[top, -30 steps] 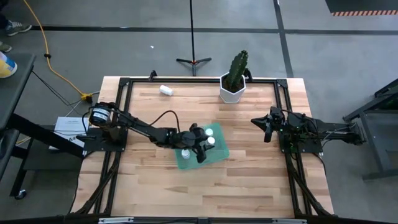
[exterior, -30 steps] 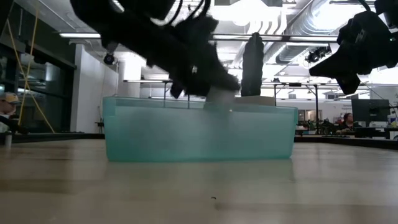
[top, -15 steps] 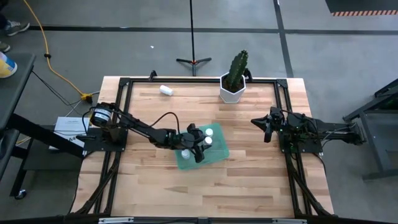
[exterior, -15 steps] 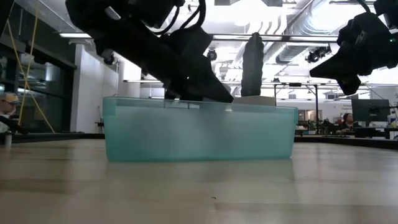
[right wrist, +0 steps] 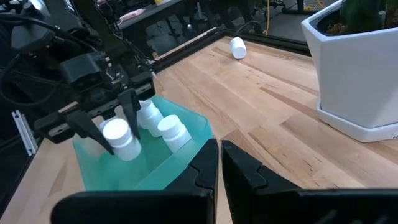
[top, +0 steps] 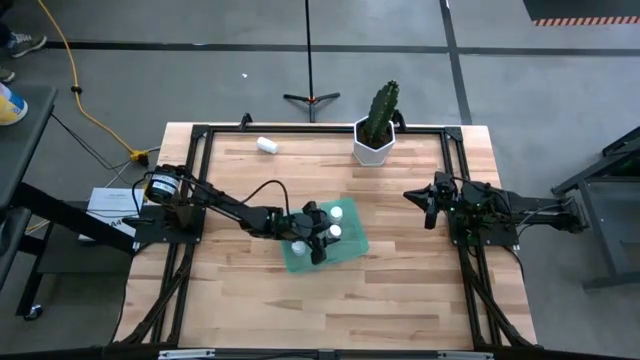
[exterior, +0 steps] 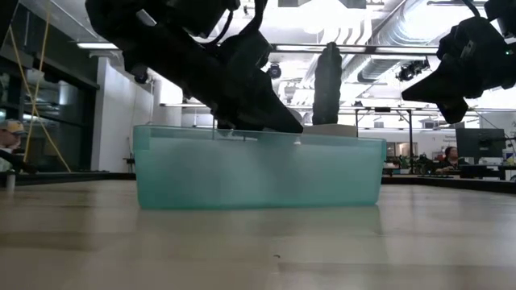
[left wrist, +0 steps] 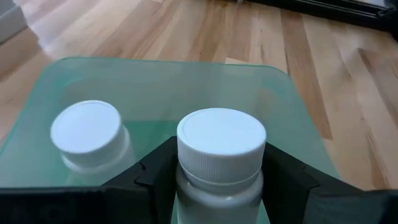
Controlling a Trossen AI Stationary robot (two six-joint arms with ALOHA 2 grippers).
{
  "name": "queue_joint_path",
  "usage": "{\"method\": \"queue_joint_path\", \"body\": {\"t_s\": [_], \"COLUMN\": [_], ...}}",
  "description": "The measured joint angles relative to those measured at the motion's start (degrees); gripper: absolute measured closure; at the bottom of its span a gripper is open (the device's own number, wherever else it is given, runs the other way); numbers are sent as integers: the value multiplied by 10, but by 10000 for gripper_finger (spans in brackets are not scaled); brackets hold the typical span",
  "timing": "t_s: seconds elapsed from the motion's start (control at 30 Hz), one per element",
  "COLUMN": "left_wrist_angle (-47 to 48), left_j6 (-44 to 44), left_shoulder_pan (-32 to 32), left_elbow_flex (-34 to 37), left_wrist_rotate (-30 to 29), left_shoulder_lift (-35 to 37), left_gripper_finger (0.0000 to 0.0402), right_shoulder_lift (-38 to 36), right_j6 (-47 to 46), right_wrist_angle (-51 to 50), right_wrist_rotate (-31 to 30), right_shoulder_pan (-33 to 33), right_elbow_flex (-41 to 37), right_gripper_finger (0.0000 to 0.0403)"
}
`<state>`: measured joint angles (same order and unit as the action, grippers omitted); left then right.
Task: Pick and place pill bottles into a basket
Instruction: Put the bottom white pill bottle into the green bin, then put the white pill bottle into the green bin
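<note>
Now your left claw [left wrist: 221, 186] is down inside the basket [top: 350, 250], clamped on a bottle [left wrist: 221, 155] just under its cap; a finger [left wrist: 158, 177] presses each side of the neck. The bottle stands upright beside a second bottle [left wrist: 90, 140] already in the basket, close but apart as far as the wrist view shows. From the right wrist view you can count a third bottle [right wrist: 148, 115] in the basket too. One more bottle [top: 267, 145] lies on its side well away from the basket, near the far left corner of the bench [top: 400, 290], left of the cactus pot [top: 373, 145].

Your right claw [right wrist: 219, 163] waits well to the right of the basket, fingers closed together and holding nothing.

These bottles look light, rigid and smooth, so expect them to tip or roll easily. Take the lying one across its body, below the cap, since the ribbed cap edge and neck give the fingers a step to catch. Judge the release carefully: a hard opening could knock the neighbour over.
</note>
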<state>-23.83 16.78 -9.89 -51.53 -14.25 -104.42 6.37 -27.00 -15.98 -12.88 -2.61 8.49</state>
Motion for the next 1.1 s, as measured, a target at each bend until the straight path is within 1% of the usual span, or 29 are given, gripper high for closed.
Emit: {"method": "queue_joint_path", "body": {"t_s": [0.1, 0.23, 0.4, 0.5, 0.57, 0.87, 1.1], "left_wrist_angle": [4, 4, 4, 4, 4, 14, -31], "left_j6": [1, 2, 2, 2, 2, 2, 1], "left_shoulder_pan": [0, 0, 1, 1, 1, 1, 1], "left_elbow_flex": [0, 0, 0, 0, 0, 0, -3], "left_wrist_rotate": [9, 13, 13, 13, 13, 13, 20], "left_shoulder_lift": [0, 0, 0, 0, 0, 0, 9], "left_gripper_finger": [190, 188, 151, 143, 150, 201, 222], "right_shoulder_lift": [0, 0, 0, 0, 0, 0, 0], "right_j6": [0, 0, 0, 0, 0, 0, 0], "right_wrist_angle": [0, -1, -1, -1, -1, -1, -1], "right_wrist_rotate": [0, 0, 0, 0, 0, 0, 0], "right_shoulder_pan": [0, 0, 0, 0, 0, 0, 0], "right_elbow_flex": [0, 0, 0, 0, 0, 0, 0], "right_gripper_finger": [391, 391, 391, 391, 391, 391, 391]}}
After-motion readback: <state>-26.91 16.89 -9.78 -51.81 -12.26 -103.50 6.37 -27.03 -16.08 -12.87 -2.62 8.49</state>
